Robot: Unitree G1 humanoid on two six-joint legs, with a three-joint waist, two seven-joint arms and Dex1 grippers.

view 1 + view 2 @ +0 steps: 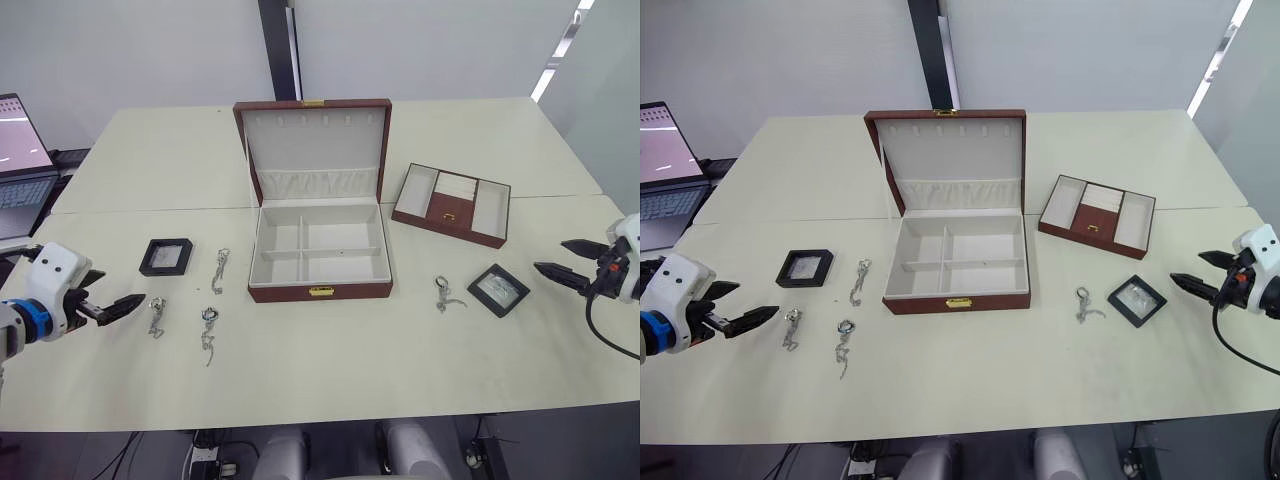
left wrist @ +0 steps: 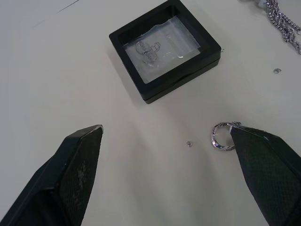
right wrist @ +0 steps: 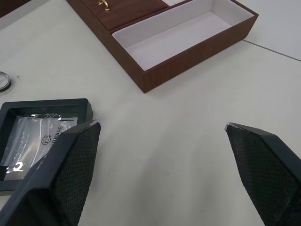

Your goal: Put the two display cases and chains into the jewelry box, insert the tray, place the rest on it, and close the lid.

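Observation:
The jewelry box [image 1: 290, 292] stands open at the table's centre, its lid [image 1: 313, 150] upright behind it. To its right lies the tray [image 1: 425, 224]. One display case [image 1: 166, 256] sits left of the box and the other [image 1: 498, 290] to the right. Three chains [image 1: 220, 270] [image 1: 157, 317] [image 1: 208, 330] lie on the left, and one chain [image 1: 446, 294] on the right. My left gripper [image 2: 164, 132] is open low over the table, short of the left case [image 2: 164, 49], one finger beside a chain ring [image 2: 221, 136]. My right gripper [image 3: 162, 125] is open, just right of the right case [image 3: 42, 141].
An open laptop [image 1: 20, 160] sits at the far left edge of the table. A seam runs across the tabletop behind the box. The table's front edge lies well nearer to me than both grippers.

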